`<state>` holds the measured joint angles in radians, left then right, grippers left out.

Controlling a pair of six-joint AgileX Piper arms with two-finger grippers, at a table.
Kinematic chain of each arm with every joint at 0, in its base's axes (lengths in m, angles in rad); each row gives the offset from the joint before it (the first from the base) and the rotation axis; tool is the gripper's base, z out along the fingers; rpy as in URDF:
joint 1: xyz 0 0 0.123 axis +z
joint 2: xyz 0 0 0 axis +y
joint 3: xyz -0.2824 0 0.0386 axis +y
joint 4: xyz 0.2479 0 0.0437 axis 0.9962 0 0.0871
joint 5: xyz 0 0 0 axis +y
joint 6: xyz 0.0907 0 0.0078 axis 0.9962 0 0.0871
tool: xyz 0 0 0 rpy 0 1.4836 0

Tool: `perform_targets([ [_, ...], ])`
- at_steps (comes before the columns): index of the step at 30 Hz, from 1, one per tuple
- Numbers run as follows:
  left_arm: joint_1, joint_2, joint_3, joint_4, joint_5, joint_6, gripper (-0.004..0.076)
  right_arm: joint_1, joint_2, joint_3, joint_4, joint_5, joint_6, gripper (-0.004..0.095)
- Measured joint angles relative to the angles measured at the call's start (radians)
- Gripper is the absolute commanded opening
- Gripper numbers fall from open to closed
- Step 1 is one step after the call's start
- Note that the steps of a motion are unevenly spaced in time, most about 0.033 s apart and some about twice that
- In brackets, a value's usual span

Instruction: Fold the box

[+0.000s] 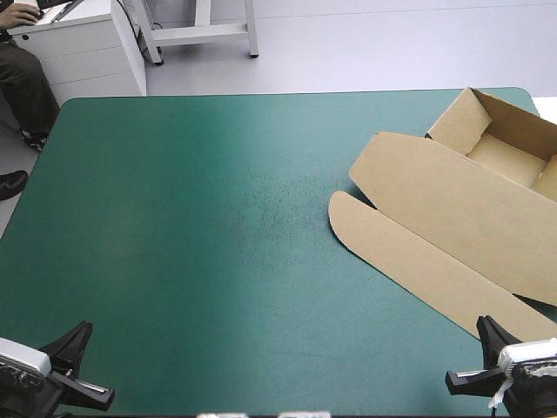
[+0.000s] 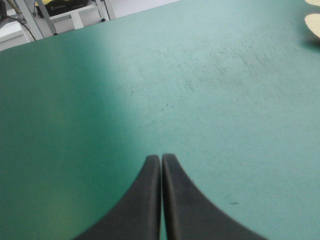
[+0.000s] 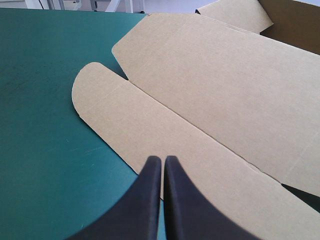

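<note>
The brown box (image 1: 461, 209) lies at the table's right side as an open tray with raised walls at the far right corner (image 1: 505, 139). Its lid and front flap lie flat toward the near edge. In the right wrist view the flat flap of the box (image 3: 200, 100) spreads just ahead of my right gripper (image 3: 162, 160), whose black fingers are shut and empty near the flap's edge. My left gripper (image 2: 161, 159) is shut over bare teal-green cover (image 2: 150, 90), far from the box. In the high view both grippers sit low at the near corners: left gripper (image 1: 83, 357), right gripper (image 1: 474, 348).
A rounded tip of the box flap (image 2: 314, 24) shows far ahead of the left gripper. A white bench (image 1: 87, 43) and frame legs stand beyond the table's far edge. Bare teal-green cover (image 1: 218, 226) fills the table's left and middle.
</note>
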<state>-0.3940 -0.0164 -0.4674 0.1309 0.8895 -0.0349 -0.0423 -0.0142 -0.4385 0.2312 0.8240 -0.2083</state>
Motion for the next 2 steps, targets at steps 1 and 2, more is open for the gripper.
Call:
perform_targets([
  [1,0.000,0.000,0.000,0.000,0.000,0.000,-0.0010,0.000,0.000,0.000,0.000,0.000,0.000,-0.0001],
  [2,0.000,0.000,0.000,0.000,0.000,0.000,-0.0010,0.000,0.000,0.001,0.000,0.000,0.000,-0.0002],
])
